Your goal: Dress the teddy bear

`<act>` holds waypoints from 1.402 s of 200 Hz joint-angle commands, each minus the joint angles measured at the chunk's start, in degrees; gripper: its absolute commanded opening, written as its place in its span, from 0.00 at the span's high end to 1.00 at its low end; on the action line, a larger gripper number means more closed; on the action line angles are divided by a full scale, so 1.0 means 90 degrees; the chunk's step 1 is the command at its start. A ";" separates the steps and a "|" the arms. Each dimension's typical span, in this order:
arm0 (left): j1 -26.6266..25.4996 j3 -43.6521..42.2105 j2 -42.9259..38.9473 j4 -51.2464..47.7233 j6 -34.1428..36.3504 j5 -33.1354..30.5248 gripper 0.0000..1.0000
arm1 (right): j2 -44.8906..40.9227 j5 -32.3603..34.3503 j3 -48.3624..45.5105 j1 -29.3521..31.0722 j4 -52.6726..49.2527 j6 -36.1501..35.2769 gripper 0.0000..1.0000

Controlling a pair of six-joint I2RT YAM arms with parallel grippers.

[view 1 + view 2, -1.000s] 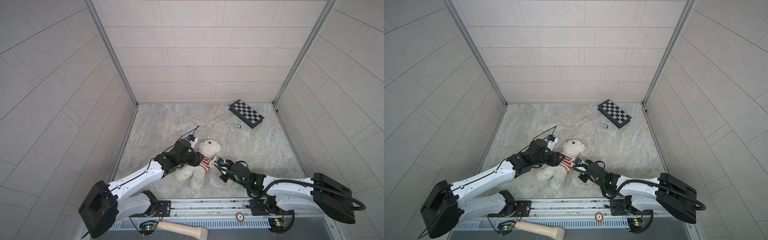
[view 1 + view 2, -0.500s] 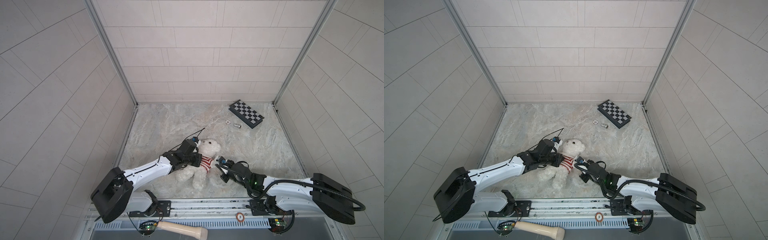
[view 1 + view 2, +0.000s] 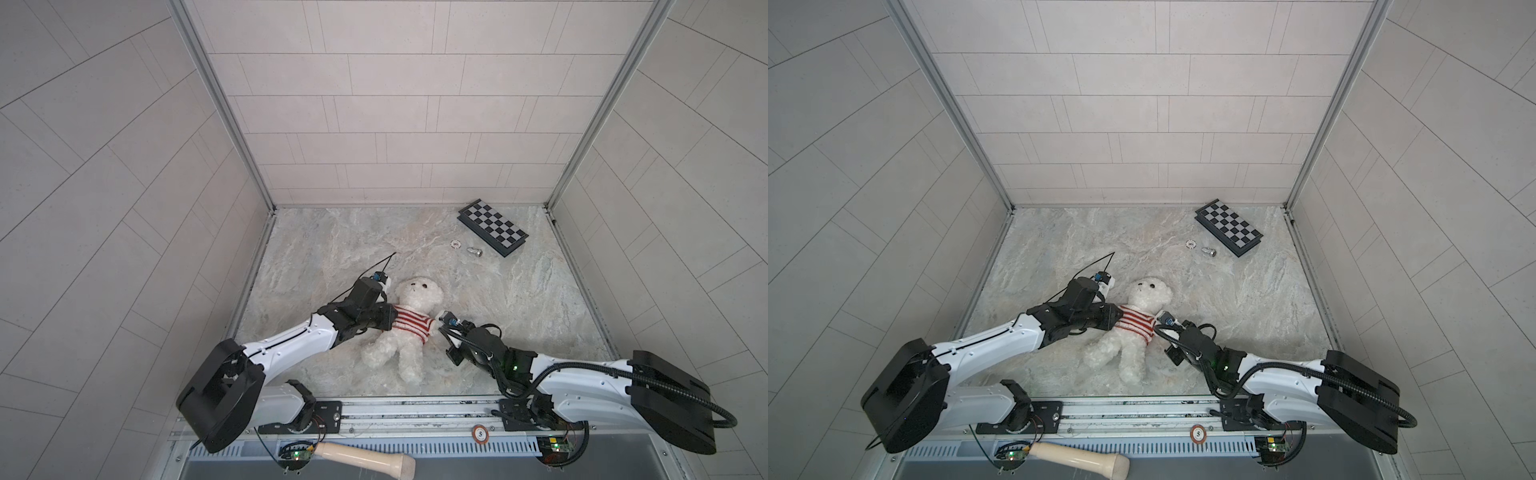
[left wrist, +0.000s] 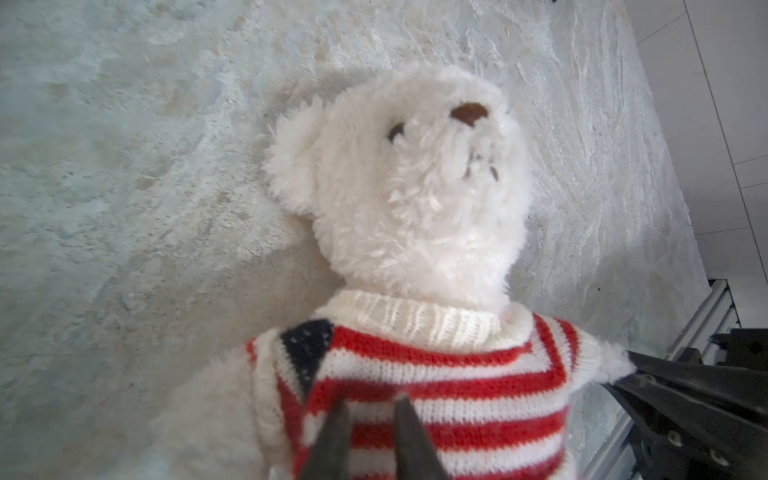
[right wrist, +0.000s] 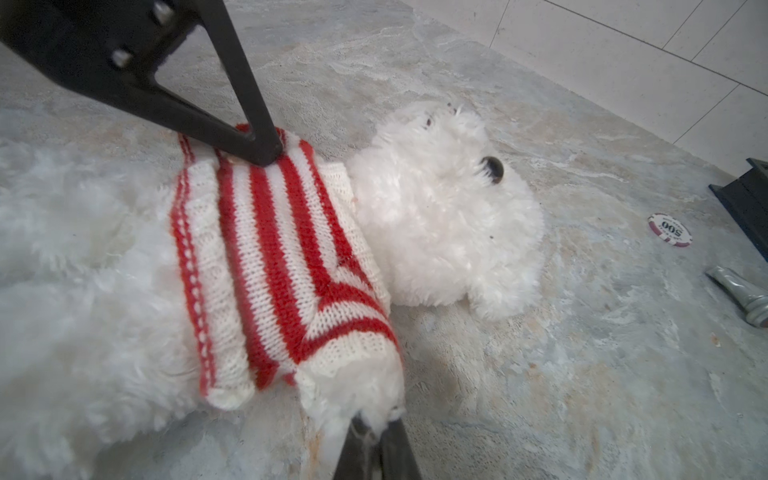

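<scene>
Right now my right claw (image 5: 376,424) is clenched on the fluffy end of the teddy bear's (image 5: 436,216) arm, just where it comes out of the sleeve of the red-and-white striped knit sweater (image 5: 266,257). I judge the grip is there to hold that arm stretched sideways and anchor the bear, so the knit can be adjusted without dragging the whole toy along.

My left claw (image 4: 368,409) rests at the sweater's chest with its jaws a little apart. The stripes lie flat in the gap, so it looks released, grasping nothing. I cannot tell whether the tips press the wool or hang just above it.

Around them, the cream ribbed collar circles the neck, a navy patch sits on one shoulder, and the hem crosses the belly, leaving the legs bare. By my reckoning the dressing is nearly done. What remains is probably tugging the hem down and smoothing it. The wool should stretch, but the soft fur could slip from a pinch.

The bear lies on its back near the front middle of the marble-patterned tabletop (image 3: 519,299), head toward the far wall and legs toward my base rail.

Well apart, toward the far right corner, lie a poker chip (image 3: 456,243), a small silvery metal piece (image 3: 473,251) and a folded chessboard (image 3: 492,226), out of the way of this job.
</scene>
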 commanded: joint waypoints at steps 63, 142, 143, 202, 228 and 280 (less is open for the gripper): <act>-0.0657 0.1315 0.0653 -0.1252 0.0928 -0.0950 0.44 | -0.0068 0.0099 -0.0310 -0.0031 0.0454 0.0007 1.00; -0.0762 0.1648 0.1184 -0.1120 0.0990 -0.0917 0.87 | 0.0186 0.0164 -0.0359 -0.0031 0.0601 0.0090 1.00; -0.0766 0.1646 0.1183 -0.1115 0.0986 -0.0914 0.88 | 0.0193 0.0169 -0.0362 -0.0031 0.0597 0.0090 1.00; -0.0230 0.1131 0.0608 -0.0612 0.0491 -0.0522 1.00 | 0.0164 0.0260 -0.0425 -0.0025 0.0531 0.0101 1.00; 0.0118 0.0887 0.0450 -0.0247 0.0202 -0.0441 1.00 | 0.0039 0.0272 -0.0441 -0.0030 0.0331 0.0106 1.00; 0.0293 0.0500 0.0073 -0.0153 0.0066 -0.0855 1.00 | -0.0946 -0.0185 -0.0829 -0.0031 0.0540 -0.0010 1.00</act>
